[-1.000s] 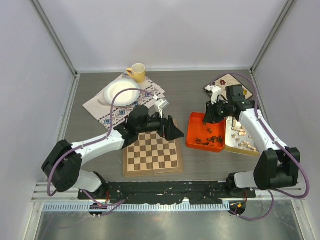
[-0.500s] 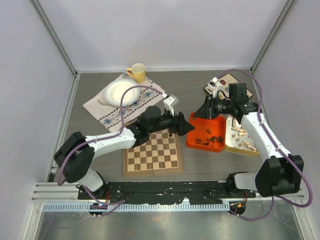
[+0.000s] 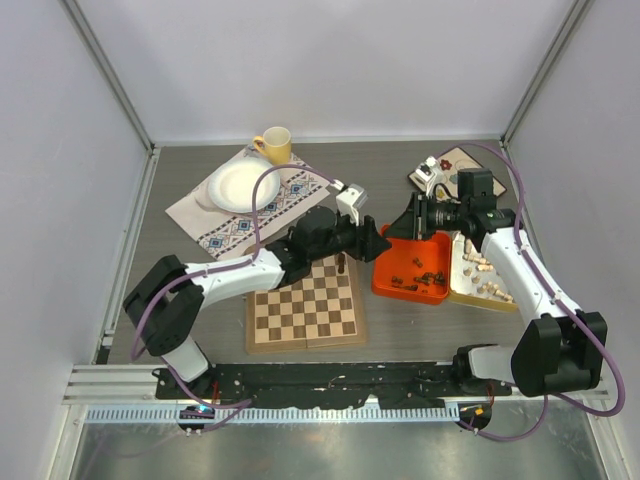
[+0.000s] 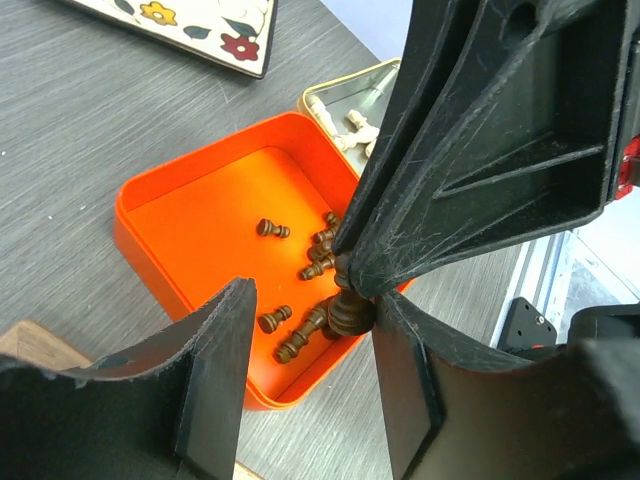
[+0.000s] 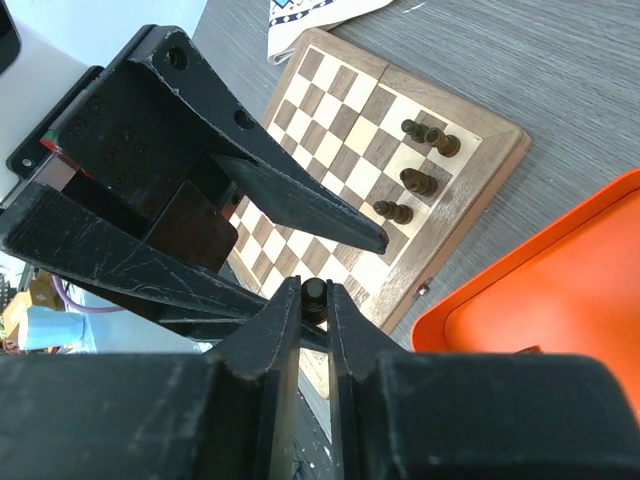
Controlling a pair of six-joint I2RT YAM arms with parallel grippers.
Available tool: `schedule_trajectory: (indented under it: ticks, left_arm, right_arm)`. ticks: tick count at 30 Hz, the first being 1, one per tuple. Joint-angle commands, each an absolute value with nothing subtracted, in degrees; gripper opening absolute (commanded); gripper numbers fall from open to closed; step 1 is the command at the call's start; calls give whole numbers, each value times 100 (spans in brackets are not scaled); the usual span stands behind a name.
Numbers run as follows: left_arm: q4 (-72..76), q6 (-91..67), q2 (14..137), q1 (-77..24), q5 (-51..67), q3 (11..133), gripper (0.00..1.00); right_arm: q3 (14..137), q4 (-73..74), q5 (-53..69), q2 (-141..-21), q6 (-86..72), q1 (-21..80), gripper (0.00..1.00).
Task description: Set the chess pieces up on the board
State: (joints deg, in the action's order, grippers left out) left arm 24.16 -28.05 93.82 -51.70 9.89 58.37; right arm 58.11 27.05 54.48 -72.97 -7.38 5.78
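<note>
Right pincer (image 5: 314, 312): clamped tight on one dark chessman (image 4: 347, 312), lifted clear of the counter near the orange tray (image 3: 392, 268) on its board side. It looks offered for a hand-over.
Left pincer (image 4: 312, 296): spread wide, holding nothing, one of its fingers (image 4: 215, 360) on either side of the same chessman. No contact with it shows, and the pincer appears poised to take it.
Why the pass: both trays lie toward the counter's right edge, while the board (image 3: 300, 315) lies nearer the middle, by the near edge, on the left arm's side. Passing the piece across probably spares each arm a long reach.
Board: flat wood, dark-brown and pale-tan squares inside a light border, with a seam across it.
Men already set (image 5: 420, 182): a handful of dark pieces stand upright in the board's corner toward the far and right edges. Every other square in view is bare.
Orange tray: glossy moulded plastic with rounded corners, holding loose dark chessmen (image 4: 272, 229) lying on their sides.
Cream tray (image 3: 462, 290): just beside the orange one on the right-edge side, holding the pale chessmen (image 3: 480, 262).
Held piece: small turned wood, ringed and waisted, and likely to twist if the two grips overlap badly.
Counter (image 3: 380, 180): grey, wood-grained.
</note>
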Motion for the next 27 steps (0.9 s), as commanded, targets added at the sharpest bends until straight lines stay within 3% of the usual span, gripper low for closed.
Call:
schedule_trajectory:
  ticks: [1, 6, 9, 13, 15, 16, 19, 27]
  left_arm:
    - [2452, -2610, 9422, -5203, 809, 6091, 49]
    - [2382, -2453, 9422, -5203, 817, 6100, 24]
    - [2355, -2321, 9404, -5203, 800, 6065, 16]
    - [2382, -2154, 9343, -5203, 747, 5959, 12]
    - [2391, -2066, 9308, -5203, 756, 5907, 11]
    - [2391, -1952, 9264, -5203, 773, 5845, 11]
    - [2373, -1636, 9141, -5203, 896, 5705, 11]
    - [2390, -1037, 8930, -5212, 1371, 5440, 11]
  right_arm:
    - [5801, 2452, 5634, -7101, -835, 571, 4]
    - [5739, 2452, 5678, -7084, -826, 563, 5]
    - [5704, 2452, 5686, -7058, -774, 571, 5]
    - [5678, 2452, 5704, -7031, -695, 571, 8]
    - [5686, 2513, 5730, -7005, -589, 571, 17]
    - [5687, 2531, 5687, -6979, -493, 571, 28]
    - [5774, 2672, 5642, -6935, -300, 571, 46]
    - [5836, 2944, 5810, -7013, -79, 589, 48]
